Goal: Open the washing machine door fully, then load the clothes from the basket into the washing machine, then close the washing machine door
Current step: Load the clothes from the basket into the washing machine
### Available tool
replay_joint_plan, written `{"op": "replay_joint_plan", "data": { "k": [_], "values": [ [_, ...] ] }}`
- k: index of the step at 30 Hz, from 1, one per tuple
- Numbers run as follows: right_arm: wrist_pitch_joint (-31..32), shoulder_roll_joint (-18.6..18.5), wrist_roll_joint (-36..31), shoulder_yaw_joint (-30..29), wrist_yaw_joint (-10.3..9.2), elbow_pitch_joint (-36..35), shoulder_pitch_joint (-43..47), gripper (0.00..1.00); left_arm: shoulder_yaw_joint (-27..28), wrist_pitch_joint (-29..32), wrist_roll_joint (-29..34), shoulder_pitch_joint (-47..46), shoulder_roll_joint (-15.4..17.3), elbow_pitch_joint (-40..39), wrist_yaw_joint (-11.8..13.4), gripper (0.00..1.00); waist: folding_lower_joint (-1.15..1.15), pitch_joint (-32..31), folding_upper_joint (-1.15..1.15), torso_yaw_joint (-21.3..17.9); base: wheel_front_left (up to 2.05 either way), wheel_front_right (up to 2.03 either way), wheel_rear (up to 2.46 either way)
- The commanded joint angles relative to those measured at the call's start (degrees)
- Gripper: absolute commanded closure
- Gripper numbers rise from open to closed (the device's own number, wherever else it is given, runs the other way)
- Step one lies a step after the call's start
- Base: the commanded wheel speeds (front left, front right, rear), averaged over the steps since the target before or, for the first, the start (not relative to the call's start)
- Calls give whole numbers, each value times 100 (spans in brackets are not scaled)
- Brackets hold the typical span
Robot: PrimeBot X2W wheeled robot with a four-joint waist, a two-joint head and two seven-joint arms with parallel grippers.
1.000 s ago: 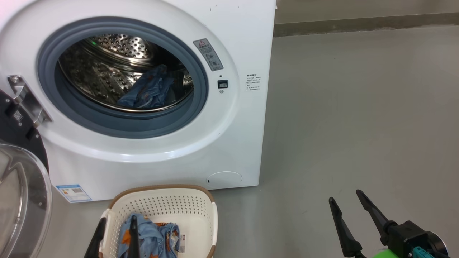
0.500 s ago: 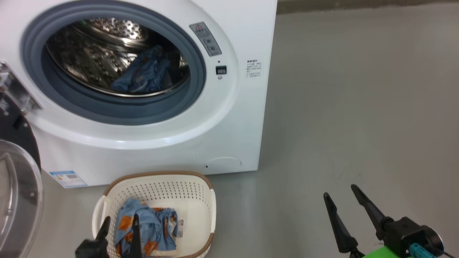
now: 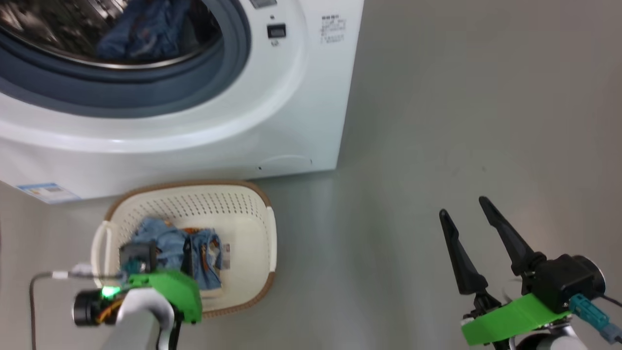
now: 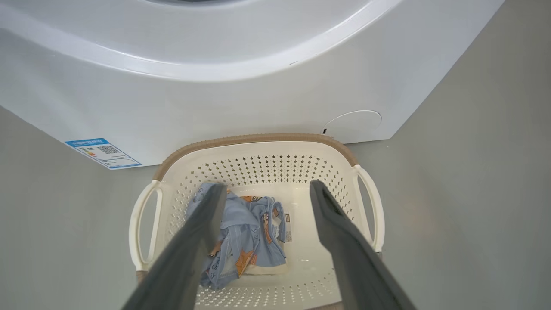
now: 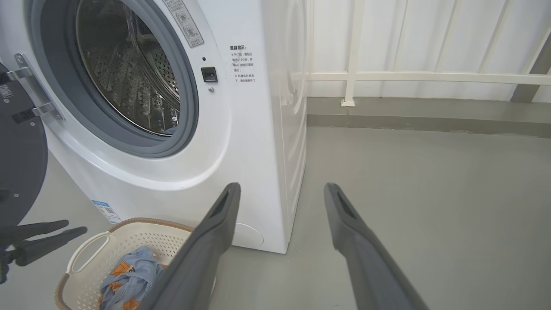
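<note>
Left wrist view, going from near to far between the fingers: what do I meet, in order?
clothes → far rim of the basket → white front of the washing machine. The open left gripper overlaps the basket, so it is left out.

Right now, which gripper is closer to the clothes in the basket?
Left. The left gripper hangs over the basket, fingers open, pointing at the clothes. The right gripper is off to the basket's right over the floor, open.
</note>
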Motion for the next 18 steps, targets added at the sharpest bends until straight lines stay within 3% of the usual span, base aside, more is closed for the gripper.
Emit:
{"op": "replay_joint_plan", "data": {
  "k": [1,8,18],
  "values": [
    [-113,-53,85,173,36,-129,-235,0,97,58,34,-515,95,307,-90,0,0,795,0,-266,0,0,0],
    [-387,-88,261,376,36,34,-724,0,-264,472,390,-1699,206,1574,-213,0,0,1685,0,-622,0,0,0],
    [-698,-108,513,544,36,258,-1238,0,-306,901,450,-2741,561,2453,-193,0,0,2763,0,-1020,0,0,0]
  ]
}}
